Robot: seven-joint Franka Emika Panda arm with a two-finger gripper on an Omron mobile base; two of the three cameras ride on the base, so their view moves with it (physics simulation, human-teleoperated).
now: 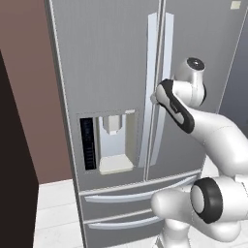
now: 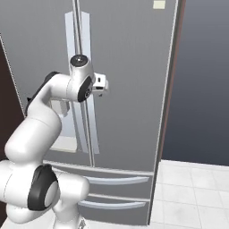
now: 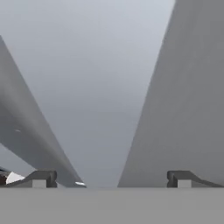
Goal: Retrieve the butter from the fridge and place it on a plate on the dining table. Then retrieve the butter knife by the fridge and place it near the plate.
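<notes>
Hand view: tool (image 3: 111,178) wide open, nothing between fingertips, pressed close to tall grey stainless-steel fridge (image 1: 111,58) at long vertical handles (image 1: 160,87) (doors shut).

Soft, even light across the fridge (image 1: 111,72) in both base views, no hard glare, just a gentle sheen down the handles (image 1: 160,87). The arm (image 1: 213,140) is brightly lit, its white shells shading smoothly to grey underneath. Left of the fridge a dark panel (image 1: 14,169) sits nearly black, detail lost. The floor (image 2: 197,188) is pale and evenly lit, with only a faint shadow at the fridge's foot. In the hand view it's all smooth grey gradients, brighter at top, fading darker low between two slanted surfaces. Edges are slightly soft and pixelled throughout; no visible lens bending at the borders.
</notes>
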